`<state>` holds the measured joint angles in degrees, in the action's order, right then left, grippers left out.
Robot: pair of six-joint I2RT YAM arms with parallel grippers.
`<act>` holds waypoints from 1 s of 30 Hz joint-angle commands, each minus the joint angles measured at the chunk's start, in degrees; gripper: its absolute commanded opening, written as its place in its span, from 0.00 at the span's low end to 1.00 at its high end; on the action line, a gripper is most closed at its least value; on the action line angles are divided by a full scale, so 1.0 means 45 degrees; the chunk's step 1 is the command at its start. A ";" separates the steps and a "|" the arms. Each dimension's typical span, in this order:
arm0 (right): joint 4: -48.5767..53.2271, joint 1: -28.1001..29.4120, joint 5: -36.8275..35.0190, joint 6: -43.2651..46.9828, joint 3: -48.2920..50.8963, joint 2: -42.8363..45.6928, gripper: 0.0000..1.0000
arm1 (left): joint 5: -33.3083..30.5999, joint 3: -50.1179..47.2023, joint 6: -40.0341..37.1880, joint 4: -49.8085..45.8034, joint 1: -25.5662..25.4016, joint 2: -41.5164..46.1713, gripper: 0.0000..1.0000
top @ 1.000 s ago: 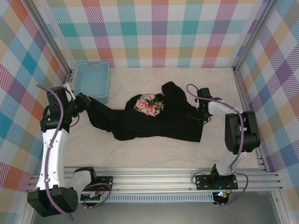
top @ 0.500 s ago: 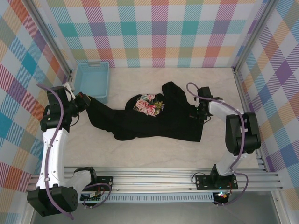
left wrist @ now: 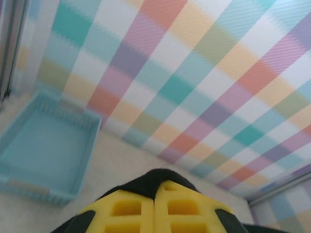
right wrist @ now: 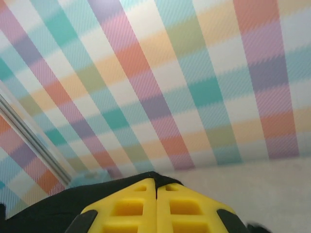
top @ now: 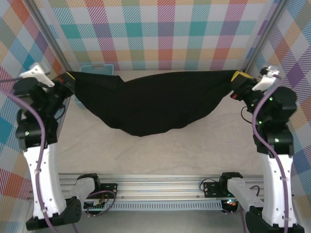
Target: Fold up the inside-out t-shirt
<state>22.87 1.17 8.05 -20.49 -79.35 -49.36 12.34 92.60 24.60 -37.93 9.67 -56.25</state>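
The inside-out t-shirt (top: 150,104) is a plain black cloth hanging in the air above the table, stretched wide between both arms and sagging in the middle. My left gripper (top: 69,77) is shut on its left end, high at the far left. My right gripper (top: 234,78) is shut on its right end, high at the far right. In the left wrist view the yellow fingers (left wrist: 127,208) of the left gripper (left wrist: 155,183) pinch black cloth (left wrist: 151,175). In the right wrist view the right gripper (right wrist: 156,181) pinches the shirt's edge (right wrist: 53,208) the same way.
A light blue plastic basket (top: 101,66) stands at the far left corner, mostly hidden behind the hanging shirt; from the left wrist the basket (left wrist: 43,150) looks empty. Plaid walls (top: 160,34) close in the back and both sides. A metal rail (top: 160,187) runs along the near edge.
The shirt lay crumpled on the table with the left gripper raised at one end and the right gripper low at the other. Now both arms have risen and spread apart, lifting it and stretching it wide; the right gripper closed on it.
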 commanded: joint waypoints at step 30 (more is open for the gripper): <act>0.0212 -0.0022 -0.6405 0.5126 -0.8402 -0.9569 0.00 | -0.3225 1.4021 -0.3074 -0.0160 -0.1828 -1.2814 0.00</act>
<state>27.86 1.23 -15.57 -0.49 -116.31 -84.60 0.19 153.36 13.47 -40.64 5.23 -105.27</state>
